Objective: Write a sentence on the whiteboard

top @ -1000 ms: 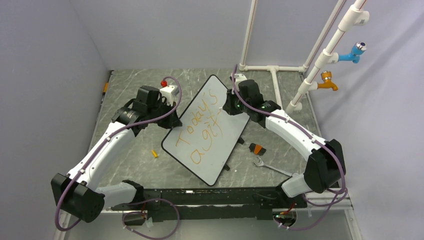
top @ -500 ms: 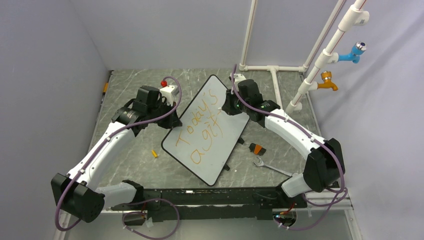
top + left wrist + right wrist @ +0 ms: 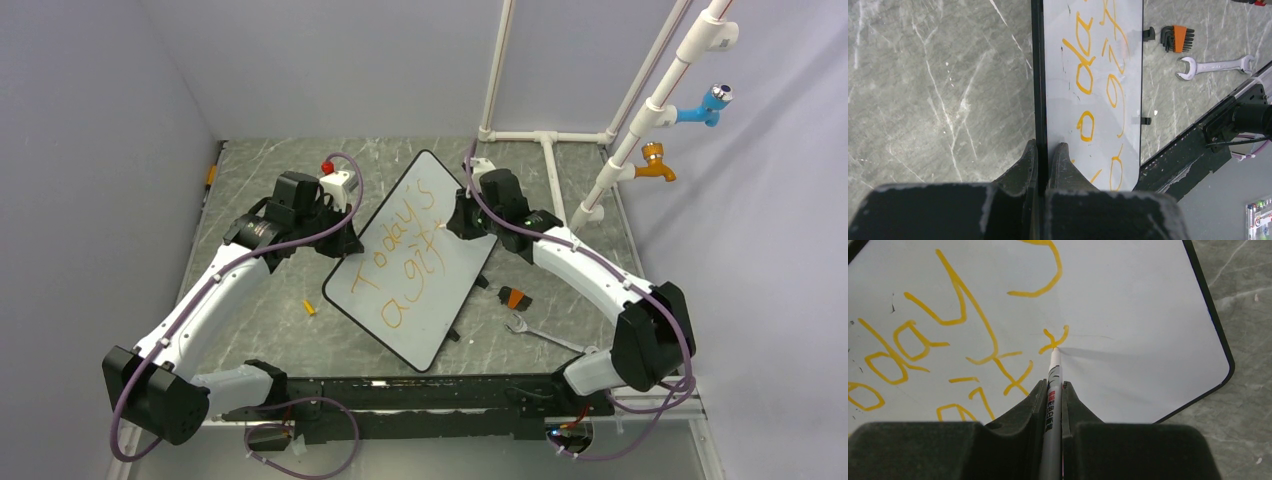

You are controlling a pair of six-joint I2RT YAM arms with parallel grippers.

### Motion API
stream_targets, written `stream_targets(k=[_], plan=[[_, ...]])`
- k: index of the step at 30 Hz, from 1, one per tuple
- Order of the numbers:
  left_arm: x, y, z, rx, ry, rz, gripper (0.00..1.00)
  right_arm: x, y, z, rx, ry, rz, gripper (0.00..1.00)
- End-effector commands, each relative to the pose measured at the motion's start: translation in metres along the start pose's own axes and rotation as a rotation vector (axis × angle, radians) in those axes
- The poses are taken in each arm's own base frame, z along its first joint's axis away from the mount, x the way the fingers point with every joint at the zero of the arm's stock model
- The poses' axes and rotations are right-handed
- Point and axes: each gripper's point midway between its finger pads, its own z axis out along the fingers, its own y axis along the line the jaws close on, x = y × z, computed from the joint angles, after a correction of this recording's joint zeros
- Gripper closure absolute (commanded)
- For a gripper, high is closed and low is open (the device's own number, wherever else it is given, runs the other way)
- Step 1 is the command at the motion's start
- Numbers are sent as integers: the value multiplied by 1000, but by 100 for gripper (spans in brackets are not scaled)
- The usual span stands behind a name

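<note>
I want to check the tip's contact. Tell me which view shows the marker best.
Right wrist view: the marker runs between the fingers of the right gripper, tip on the whiteboard at an orange stroke. Top external hides it under that gripper; left wrist shows none of it.

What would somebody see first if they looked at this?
The big whiteboard sits slantwise in the middle of the table, with orange letters across it. At its far right side the right gripper holds a marker with its tip on the last letter. The left gripper pinches the board's left edge.
</note>
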Motion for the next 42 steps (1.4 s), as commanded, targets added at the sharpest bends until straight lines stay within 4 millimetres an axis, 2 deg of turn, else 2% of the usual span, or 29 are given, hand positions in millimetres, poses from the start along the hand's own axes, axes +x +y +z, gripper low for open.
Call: stream_targets(k=[1,14,20,26,42], plan=[[-2,30,-1,-147,-12,106,100,9,3,-5,-18,5,10,100],[-2,31,-1,-152,-13,105,100,37,-7,-10,7,41,26,100],[-1,32,0,-155,-8,105,100,41,-13,-12,41,46,26,100],[-1,33,-1,-156,-9,105,100,37,-18,-12,73,37,21,100],[-1,33,0,-158,-7,106,100,-1,-19,-4,105,-19,-5,100]])
